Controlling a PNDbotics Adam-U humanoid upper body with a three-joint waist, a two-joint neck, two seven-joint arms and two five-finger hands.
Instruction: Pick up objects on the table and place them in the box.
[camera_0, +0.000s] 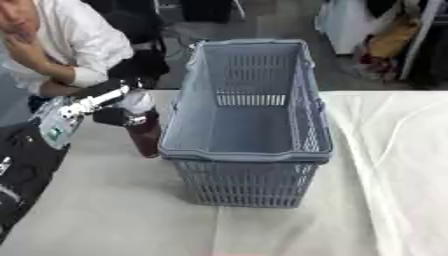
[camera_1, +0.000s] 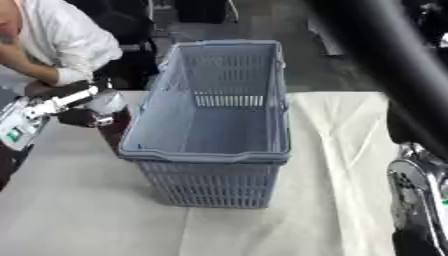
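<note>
A dark red bottle (camera_0: 146, 136) with a pale top stands upright on the table, close against the left wall of the grey-blue slatted box (camera_0: 247, 150). My left hand (camera_0: 111, 115) comes in from the left, and its dark fingers are open around the bottle's upper part. The box looks empty inside and sits in the middle of the table. My right hand shows in neither view. Only the black right arm (camera_1: 385, 55) and a silver joint (camera_1: 413, 197) cross the right side of the right eye view.
A pale cloth (camera_0: 394, 165) covers the table (camera_0: 105, 215), with folds on the right. A person in a white top leans at the far left edge, behind the table. Dark bags and clutter lie on the floor beyond.
</note>
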